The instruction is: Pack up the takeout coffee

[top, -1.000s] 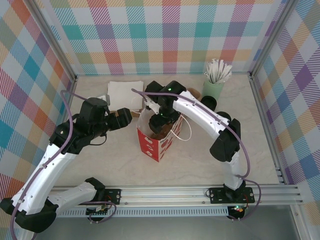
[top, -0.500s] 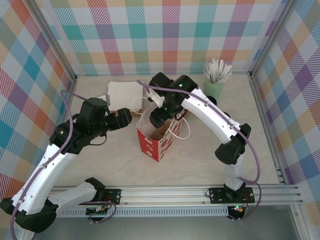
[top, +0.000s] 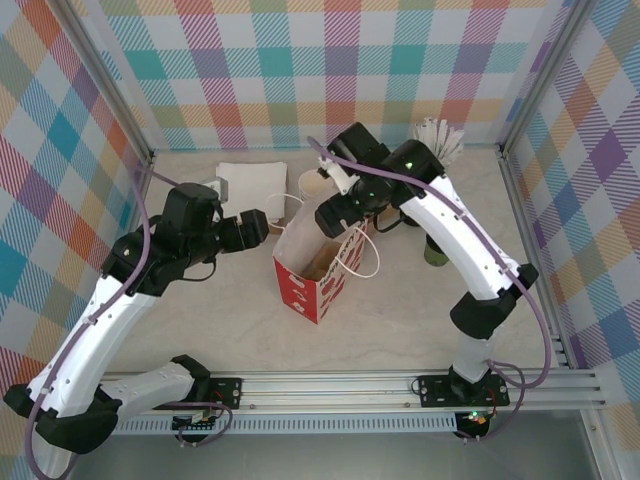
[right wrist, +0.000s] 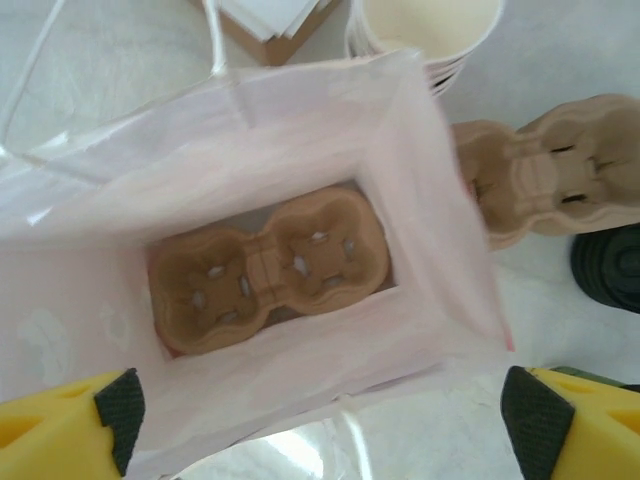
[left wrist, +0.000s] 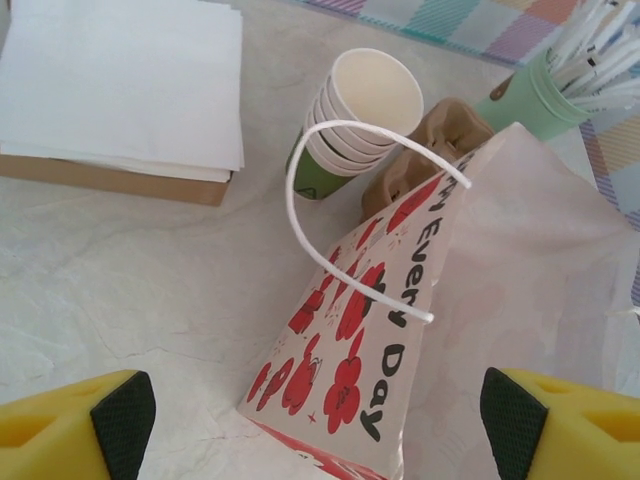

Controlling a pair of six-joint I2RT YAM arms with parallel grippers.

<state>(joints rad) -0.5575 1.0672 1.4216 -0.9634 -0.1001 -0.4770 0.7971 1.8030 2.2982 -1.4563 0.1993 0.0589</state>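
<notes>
Both sets of fingers stand wide and hold nothing. My right gripper hangs over the open mouth of the paper bag. Straight below the gap between its fingers, a brown cup carrier lies flat on the bag's floor. My left gripper faces the bag's printed side with a finger either side of it, and I can't see either one touching the paper.

The coffee cup sits on the table off to the right of the right fingers, beside that arm's forearm and well apart from the bag. A round black lid lies just past the spare carriers, outside the right-hand finger. I can't tell whether the cup has a lid on it.

I reckon the job now is fetching the cup. I'd lift the right fingers clear of the bag's handles before swinging right, then come at the cup from the side. The grip should go low on the wall and squeeze gently, because paper dents. I'd close the left fingers lightly on the bag wall so the mouth holds square. Then I'd lower the cup upright into one carrier well.
</notes>
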